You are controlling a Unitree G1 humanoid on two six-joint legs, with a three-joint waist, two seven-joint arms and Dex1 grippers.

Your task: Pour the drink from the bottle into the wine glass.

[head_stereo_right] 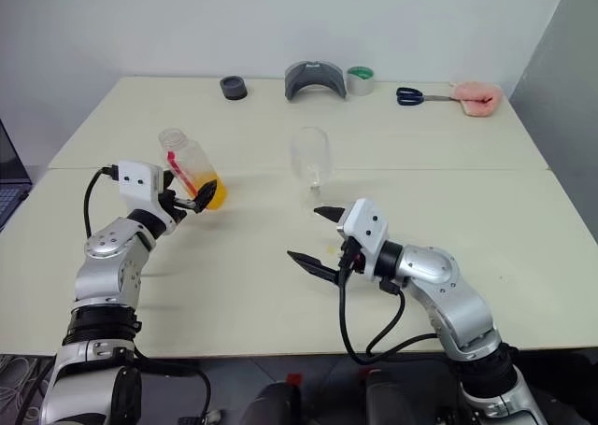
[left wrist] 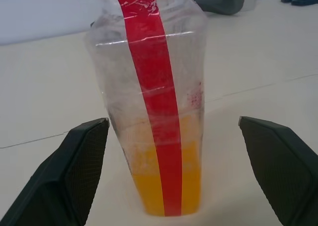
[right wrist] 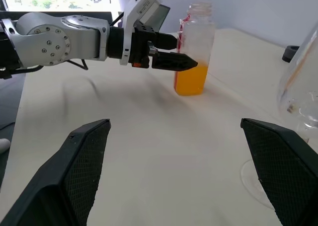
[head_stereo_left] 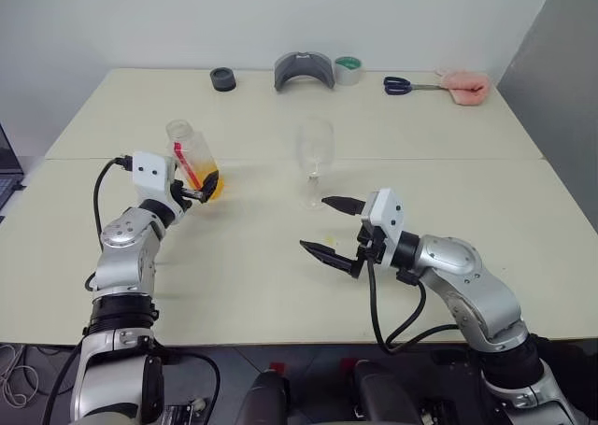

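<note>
The left gripper, its 2 fingers spread, is flanking the uncapped bottle standing left of the wine glass, so grasping looks the step in hand, next calling for closing on its body before lifting.

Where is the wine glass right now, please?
In the head views, the wine glass stands mid-table, just beyond the open right gripper and to the right of the bottle.
</note>
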